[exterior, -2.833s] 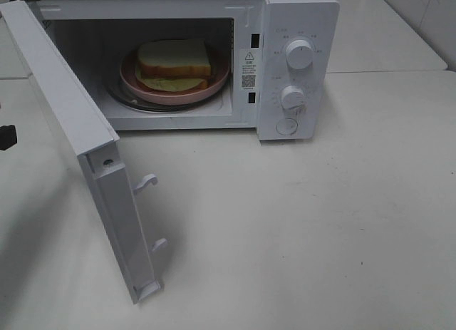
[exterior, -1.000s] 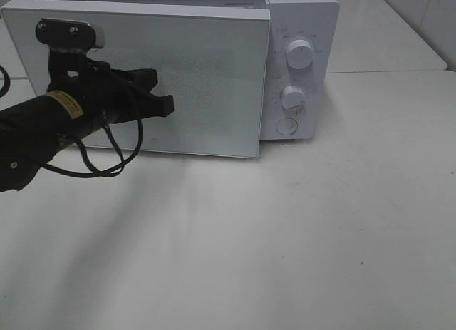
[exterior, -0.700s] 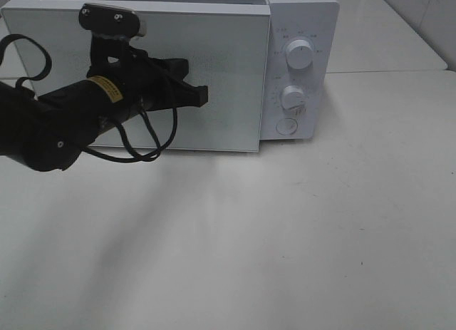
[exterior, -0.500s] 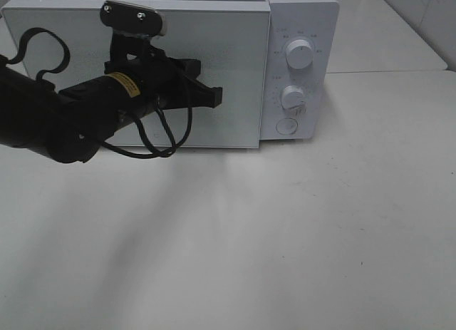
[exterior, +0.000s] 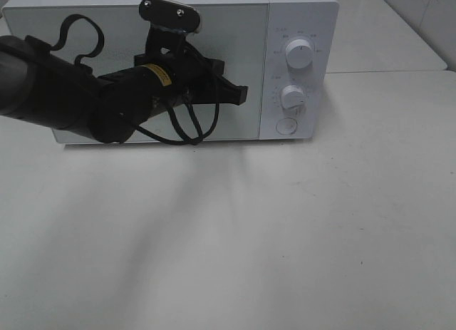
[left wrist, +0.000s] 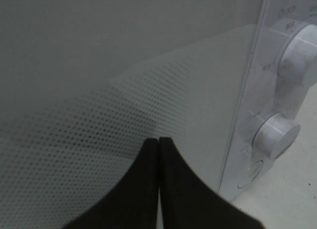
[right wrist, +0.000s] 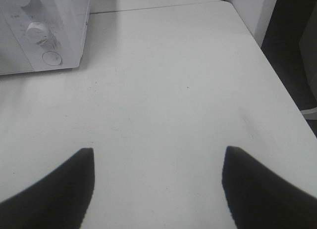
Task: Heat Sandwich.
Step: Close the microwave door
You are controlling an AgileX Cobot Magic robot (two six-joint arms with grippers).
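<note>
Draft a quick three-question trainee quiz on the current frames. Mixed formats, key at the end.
1. True or false: the microwave door is shut.
2. Pick one. The left end effector is: A) spread wide; B) shut, tips toward the door; C) holding a plate.
3. Fill in: above the round button, the panel has ___ knobs.
Key: 1 true; 2 B; 3 two.
</note>
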